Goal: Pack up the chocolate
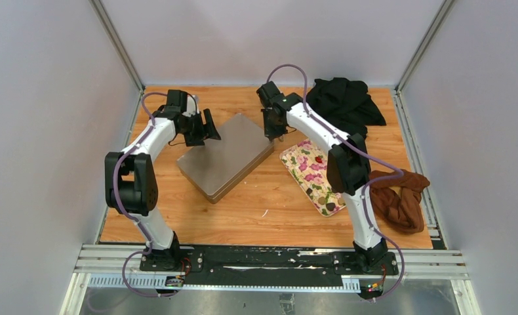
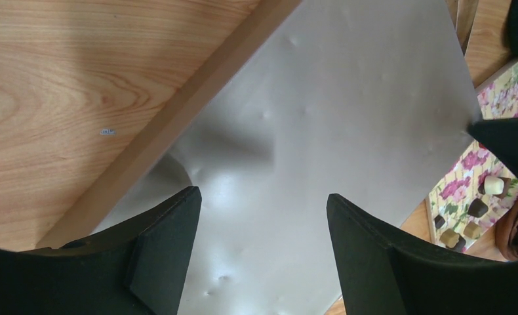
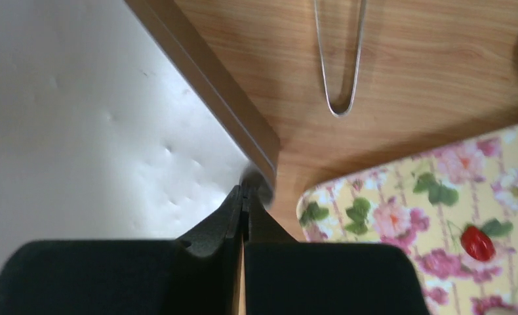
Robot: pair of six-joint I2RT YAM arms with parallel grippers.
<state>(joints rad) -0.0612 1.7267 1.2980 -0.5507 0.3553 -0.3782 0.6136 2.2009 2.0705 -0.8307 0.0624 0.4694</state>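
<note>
Both over the dimpled metal box (image 1: 227, 154): left hand (image 2: 261, 203) spread wide, right hand (image 3: 244, 197) pinched closed at its corner.

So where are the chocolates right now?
The chocolates lie on the flowered tray, at its near end, right of the grey box and beside the rust-brown cloth.

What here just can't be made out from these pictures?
- Inside the box: in every view it is closed, so its contents stay hidden.
- Chocolate: left wrist view, only a few pieces show at the edge; too small in the top view.
- Tray: top view, the right arm covers one side.
- Tongs: right wrist view, cut off by the top edge.
- Whether the right gripper pinches the box corner: the gripper itself blocks the view.
</note>
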